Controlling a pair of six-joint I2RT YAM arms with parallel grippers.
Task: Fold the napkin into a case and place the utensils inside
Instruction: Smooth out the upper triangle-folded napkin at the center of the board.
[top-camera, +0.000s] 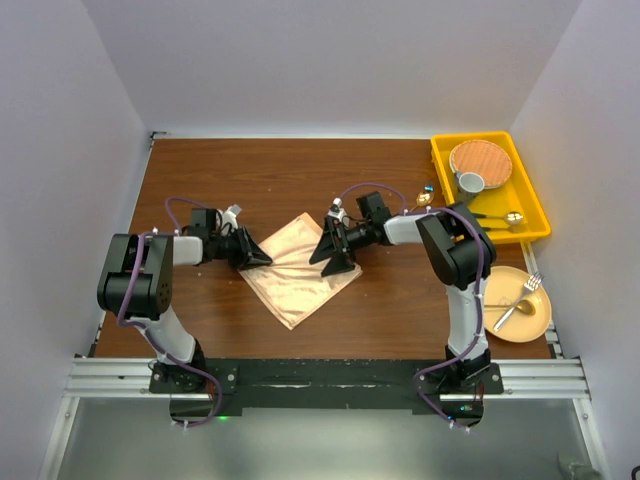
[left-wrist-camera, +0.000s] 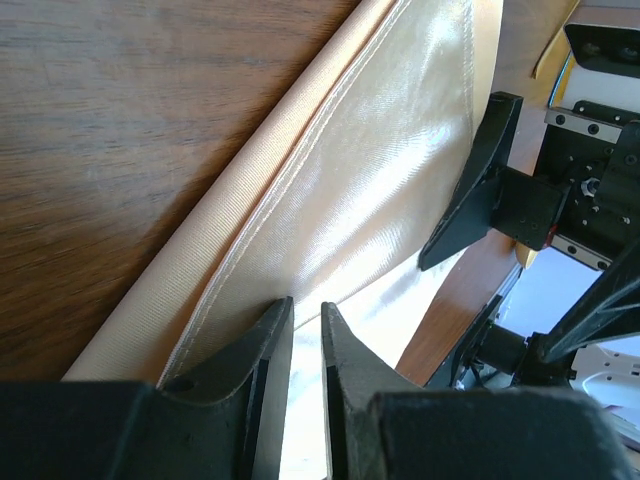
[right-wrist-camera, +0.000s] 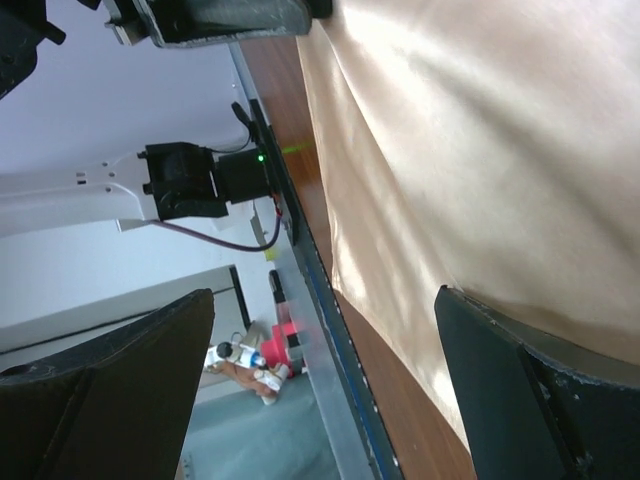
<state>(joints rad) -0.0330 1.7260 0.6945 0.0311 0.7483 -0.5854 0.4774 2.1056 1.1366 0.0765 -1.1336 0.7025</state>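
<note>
The peach satin napkin (top-camera: 300, 270) lies folded in a diamond shape at the table's middle, its hemmed layers filling the left wrist view (left-wrist-camera: 340, 180). My left gripper (top-camera: 265, 257) (left-wrist-camera: 307, 303) sits at its left corner, jaws nearly together and pinching the cloth. My right gripper (top-camera: 335, 258) (right-wrist-camera: 325, 295) stands wide open at the napkin's right side (right-wrist-camera: 480, 150), one finger resting over the cloth edge and nothing held. Of the utensils, a silver fork (top-camera: 527, 287) and a gold spoon (top-camera: 508, 313) lie on a yellow plate (top-camera: 540, 322). Another gold spoon (top-camera: 508, 217) lies in the tray.
A yellow tray (top-camera: 440, 165) at the back right holds a wood-toned plate (top-camera: 480, 158) and a white cup (top-camera: 470, 183). A small blue and gold piece (top-camera: 427, 195) lies beside the tray. White walls enclose the table on three sides.
</note>
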